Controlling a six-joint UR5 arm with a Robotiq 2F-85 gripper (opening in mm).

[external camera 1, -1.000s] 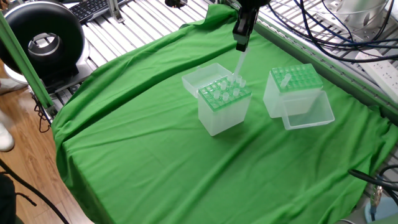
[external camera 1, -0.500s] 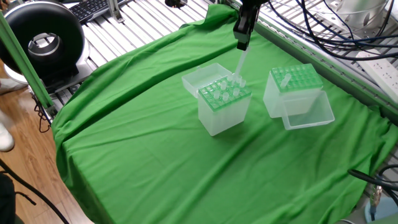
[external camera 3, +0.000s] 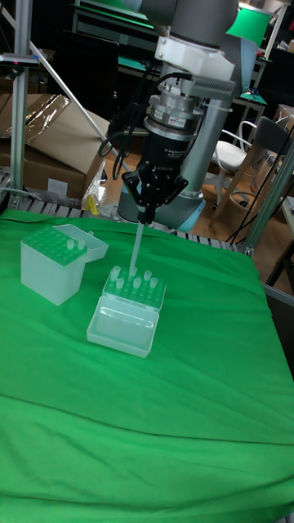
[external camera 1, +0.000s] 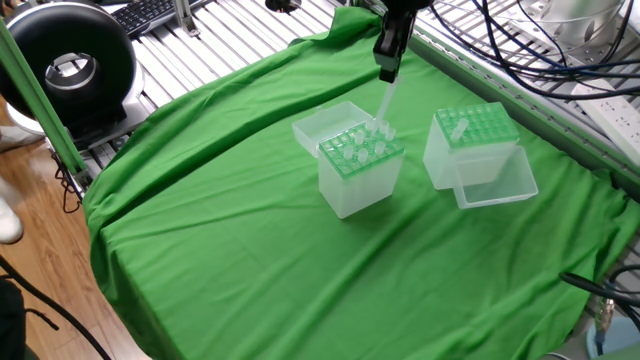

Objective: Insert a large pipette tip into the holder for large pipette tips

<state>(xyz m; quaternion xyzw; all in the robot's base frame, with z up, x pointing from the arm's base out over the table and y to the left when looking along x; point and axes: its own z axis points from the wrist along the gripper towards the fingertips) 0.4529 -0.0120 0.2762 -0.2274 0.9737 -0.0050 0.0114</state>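
Nothing shifting since earlier frame. Pincer (external camera 3: 144,214) clamping large pipette tip (external camera 3: 135,245) at wide top end, hanging over source box (external camera 1: 360,165). Holder (external camera 1: 470,140) sitting at 3 o'clock. Tip looking light, thin-walled, slippery.

A matt green cloth (external camera 1: 250,200), softly creased, covers the table. The two translucent frosted plastic boxes (external camera 1: 358,170) (external camera 1: 470,150) look smooth and slightly glossy, each with a clear plastic hinged lid (external camera 3: 122,325). The long whitish translucent plastic pipette tip (external camera 3: 136,245) has a smooth sheen. The black gripper (external camera 3: 145,214) looks like matt metal, the grey arm housing (external camera 3: 192,16) smooth and satin.
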